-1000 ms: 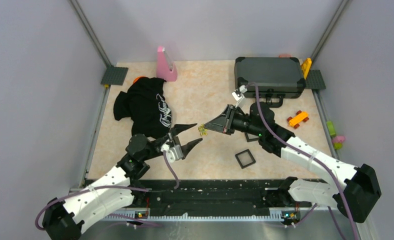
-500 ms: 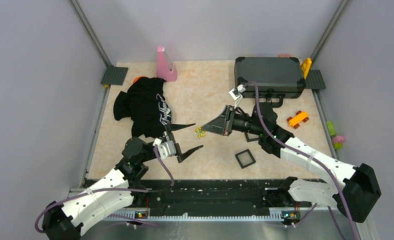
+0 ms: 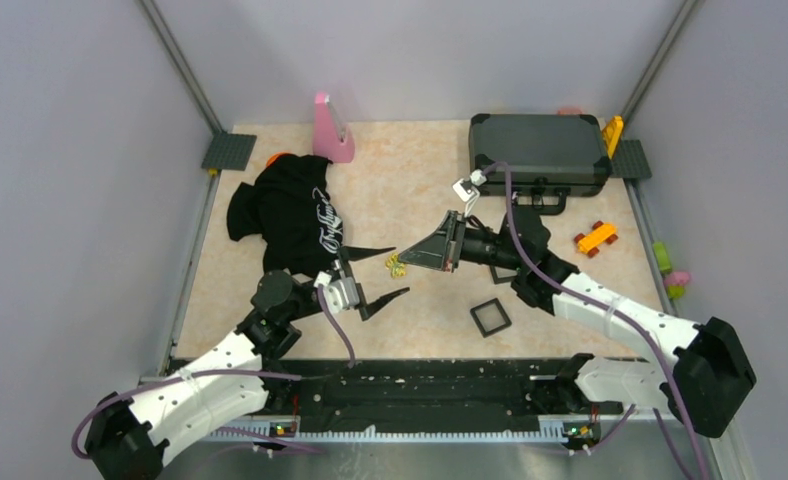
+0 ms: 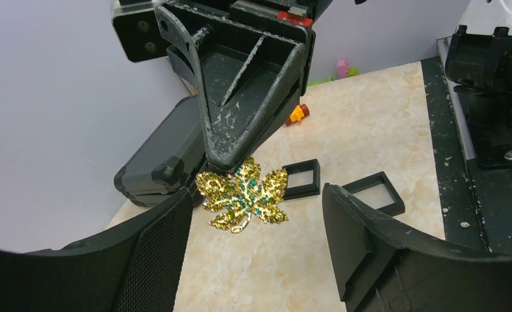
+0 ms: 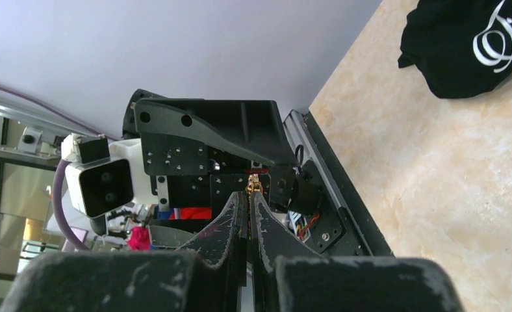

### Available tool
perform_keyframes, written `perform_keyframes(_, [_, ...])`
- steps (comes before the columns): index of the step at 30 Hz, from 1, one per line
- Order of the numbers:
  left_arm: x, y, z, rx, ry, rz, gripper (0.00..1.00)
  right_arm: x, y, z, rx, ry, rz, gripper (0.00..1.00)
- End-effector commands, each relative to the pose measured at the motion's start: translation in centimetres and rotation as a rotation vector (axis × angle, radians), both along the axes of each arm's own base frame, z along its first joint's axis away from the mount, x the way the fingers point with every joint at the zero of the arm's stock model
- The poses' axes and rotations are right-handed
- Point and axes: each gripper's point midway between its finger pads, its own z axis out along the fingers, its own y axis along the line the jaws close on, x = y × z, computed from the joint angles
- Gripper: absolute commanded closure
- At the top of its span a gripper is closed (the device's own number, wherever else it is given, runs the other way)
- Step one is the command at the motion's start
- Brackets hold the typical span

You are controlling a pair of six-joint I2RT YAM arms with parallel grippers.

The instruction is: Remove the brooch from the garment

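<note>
The brooch (image 3: 398, 265), a gold leaf with green stones, hangs well above the tabletop from the tips of my right gripper (image 3: 406, 260), which is shut on its top edge. The left wrist view shows the brooch (image 4: 243, 192) close up, under the right gripper's fingers (image 4: 240, 97). My left gripper (image 3: 391, 273) is open, its fingers either side of the brooch without touching it. In the right wrist view only a gold sliver of brooch (image 5: 253, 184) shows between the closed fingertips. The garment (image 3: 290, 210), a black T-shirt with white script, lies crumpled at the left.
A dark grey case (image 3: 540, 150) stands at the back right. A black square frame (image 3: 490, 317) lies near the front, another (image 3: 504, 273) under the right arm. A pink object (image 3: 330, 130) is at the back and an orange toy car (image 3: 595, 237) at the right.
My left gripper's jaws have spread wider and the wrist has drawn back a little. The right gripper, still holding the brooch, has shifted slightly left.
</note>
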Motion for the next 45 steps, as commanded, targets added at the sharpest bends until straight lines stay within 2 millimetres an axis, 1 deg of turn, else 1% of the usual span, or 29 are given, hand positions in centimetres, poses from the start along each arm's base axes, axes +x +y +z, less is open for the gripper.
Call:
perform_keyframes(1, [0.0, 0.0, 3.3, -0.066, -0.081, 0.001, 0.24, -0.3, 0.2, 0.8, 0.055, -0.019, 0.027, 1.0])
perform_keyframes(6, [0.0, 0.2, 3.8, -0.083, -0.094, 0.009, 0.25, -0.3, 0.2, 0.6, 0.054, -0.014, 0.028, 1.0])
perform_keyframes(8, [-0.2, 0.1, 3.8, -0.078, -0.096, 0.001, 0.31, -0.3, 0.2, 0.6, 0.056, -0.014, 0.027, 1.0])
perform_keyframes(13, [-0.3, 0.0, 3.8, -0.072, -0.1, -0.008, 0.33, -0.3, 0.2, 0.7, 0.059, -0.01, 0.026, 1.0])
perform_keyframes(19, [-0.1, 0.0, 3.9, -0.052, -0.109, -0.001, 0.41, -0.3, 0.2, 0.5, 0.055, 0.001, 0.024, 1.0])
perform_keyframes(20, [0.0, 0.0, 3.8, -0.049, -0.106, 0.003, 0.42, -0.2, 0.2, 0.4, 0.052, 0.003, 0.021, 0.96])
perform_keyframes(23, [0.2, 0.1, 3.5, -0.046, -0.082, 0.014, 0.42, 0.0, 0.1, -0.2, 0.03, 0.01, 0.009, 0.63])
perform_keyframes(25, [0.4, 0.2, 2.9, -0.033, -0.059, 0.026, 0.44, 0.2, -0.3, -0.5, 0.008, 0.002, -0.014, 0.51])
perform_keyframes(26, [0.5, 0.2, 2.4, -0.025, -0.045, 0.034, 0.45, 0.4, -0.6, -0.7, -0.009, -0.002, -0.029, 0.49])
perform_keyframes(30, [0.6, 0.4, 0.4, 0.002, -0.011, 0.048, 0.51, 1.2, -2.4, -1.1, -0.056, -0.022, -0.103, 0.48])
perform_keyframes(32, [1.0, 0.9, 0.0, -0.016, 0.01, 0.084, 0.51, 1.6, -3.3, -1.5, -0.073, -0.022, -0.131, 0.49])
perform_keyframes(33, [1.4, 1.2, -0.3, -0.035, 0.042, 0.114, 0.49, 1.9, -3.7, -1.9, -0.094, -0.023, -0.154, 0.49])
perform_keyframes(34, [1.9, 1.5, -0.5, -0.058, 0.08, 0.148, 0.47, 2.3, -4.2, -2.8, -0.137, -0.02, -0.18, 0.46])
perform_keyframes(35, [2.2, 1.7, -0.8, -0.079, 0.136, 0.172, 0.46, 2.7, -4.7, -4.0, -0.202, -0.017, -0.214, 0.43])
perform_keyframes(36, [2.7, 2.0, -1.3, -0.088, 0.184, 0.203, 0.45, 3.0, -5.6, -6.3, -0.305, 0.021, -0.25, 0.42])
perform_keyframes(37, [3.3, 2.3, -1.8, -0.099, 0.243, 0.243, 0.44, 3.3, -6.5, -7.9, -0.389, 0.041, -0.284, 0.41])
perform_keyframes(38, [3.8, 2.6, -2.4, -0.108, 0.302, 0.279, 0.41, 3.6, -7.3, -9.2, -0.461, 0.039, -0.309, 0.4])
perform_keyframes(39, [4.4, 3.1, -3.1, -0.123, 0.376, 0.328, 0.33, 3.7, -8.1, -10.4, -0.517, 0.038, -0.331, 0.39])
perform_keyframes(40, [4.9, 3.6, -3.9, -0.144, 0.454, 0.375, 0.23, 3.9, -9.0, -11.4, -0.567, 0.046, -0.369, 0.37])
perform_keyframes(41, [5.3, 4.0, -4.7, -0.154, 0.511, 0.411, 0.2, 4.3, -10.1, -12.3, -0.612, 0.054, -0.417, 0.31])
perform_keyframes(42, [5.4, 4.2, -5.6, -0.146, 0.559, 0.436, 0.17, 4.6, -11.2, -13.0, -0.656, 0.056, -0.466, 0.21])
perform_keyframes(43, [5.4, 4.4, -6.3, -0.141, 0.589, 0.449, 0.12, 4.9, -12.3, -13.5, -0.7, 0.055, -0.515, 0.11])
perform_keyframes(44, [5.6, 4.8, -6.9, -0.153, 0.627, 0.48, 0.08, 5.4, -13.6, -13.9, -0.752, 0.04, -0.57, 0.06])
perform_keyframes(45, [6.4, 5.7, -7.6, -0.194, 0.688, 0.555, 0.03, 5.8, -14.7, -14.1, -0.8, 0.023, -0.611, 0.04])
